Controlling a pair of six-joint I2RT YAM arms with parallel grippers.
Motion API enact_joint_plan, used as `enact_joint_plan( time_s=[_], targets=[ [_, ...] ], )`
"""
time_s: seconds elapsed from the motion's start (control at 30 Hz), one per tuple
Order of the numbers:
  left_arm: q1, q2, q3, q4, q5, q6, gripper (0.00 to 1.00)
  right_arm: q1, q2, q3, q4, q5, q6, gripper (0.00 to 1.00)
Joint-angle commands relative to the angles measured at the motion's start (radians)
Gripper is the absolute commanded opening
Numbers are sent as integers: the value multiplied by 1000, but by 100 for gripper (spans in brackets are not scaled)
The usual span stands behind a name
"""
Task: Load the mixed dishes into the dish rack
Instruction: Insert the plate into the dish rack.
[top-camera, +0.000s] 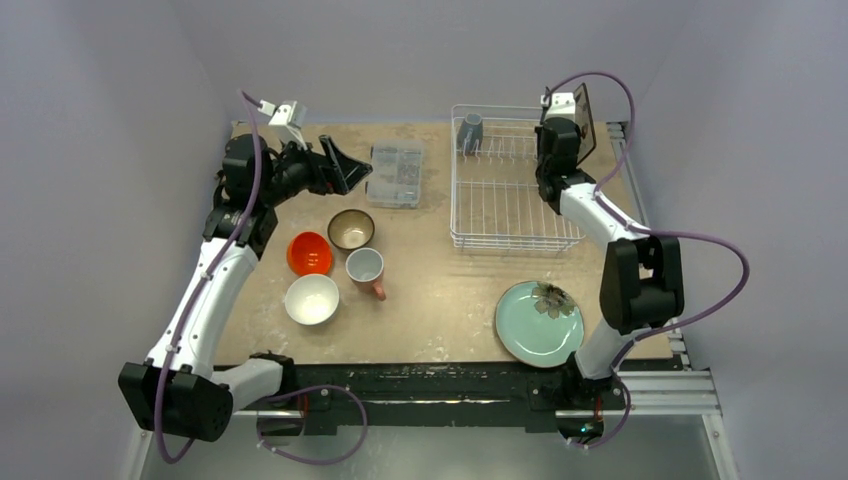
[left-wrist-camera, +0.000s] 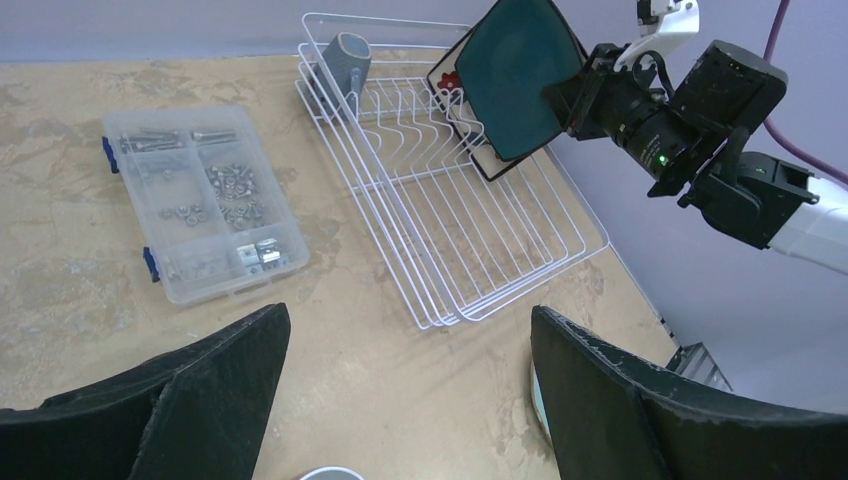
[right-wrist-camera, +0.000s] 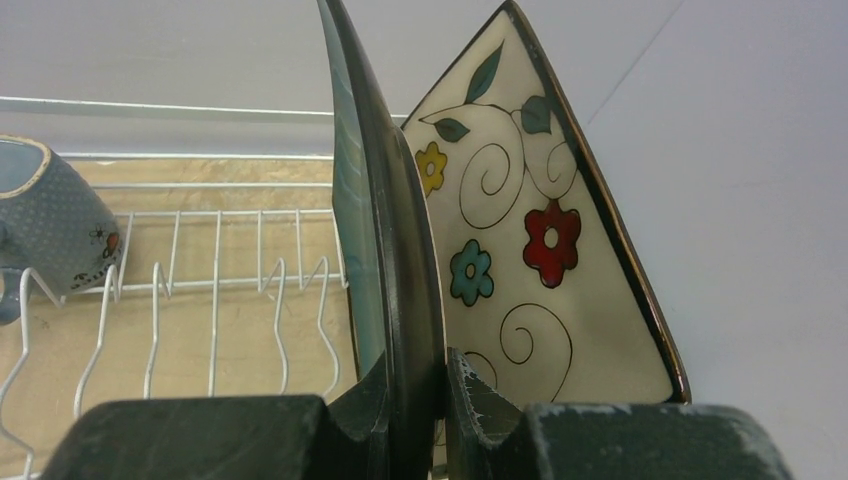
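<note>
Now the right gripper (right-wrist-camera: 412, 388) pinches the teal plate (right-wrist-camera: 398, 250) upright so it slots into the rack (left-wrist-camera: 470, 255) by the floral plate (right-wrist-camera: 530, 250), with the left gripper (left-wrist-camera: 410, 390) spread wide.

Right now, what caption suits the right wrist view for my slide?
Right fingers clamp the dark teal plate beside the cream floral plate; a grey-blue mug sits in the dish rack.

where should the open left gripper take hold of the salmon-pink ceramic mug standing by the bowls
Probably best to pinch across the wall at the rim of the salmon-pink mug, coming from straight above. It stands upright with its mouth open upward. Take the rim's right side: the handle juts toward the near edge and the round brown bowl sits close behind.
</note>
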Motion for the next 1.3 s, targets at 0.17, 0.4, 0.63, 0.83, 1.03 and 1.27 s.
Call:
enact_joint_plan(
  time_s=[0.17, 0.4, 0.63, 0.83, 1.03, 1.27],
  targets=[
    [31, 15, 19, 54, 49, -14, 89, -24, 13, 82, 176, -32, 16, 0],
    [43, 22, 19, 65, 66, -25, 89, -34, 70, 103, 168, -62, 39, 0],
    [69, 39, 18, 85, 95, -51, 89, -64, 103, 118, 156, -105, 89, 0],
    [91, 43, 13, 109, 116, -75, 89, -83, 135, 146, 139, -141, 142, 0],
    [100, 47, 12, 121, 132, -89, 89, -83, 158, 187, 73, -136, 141, 8],
    [108, 51, 10, 136, 149, -107, 89, -82, 114, 148, 67, -90, 156, 20]
  ],
)
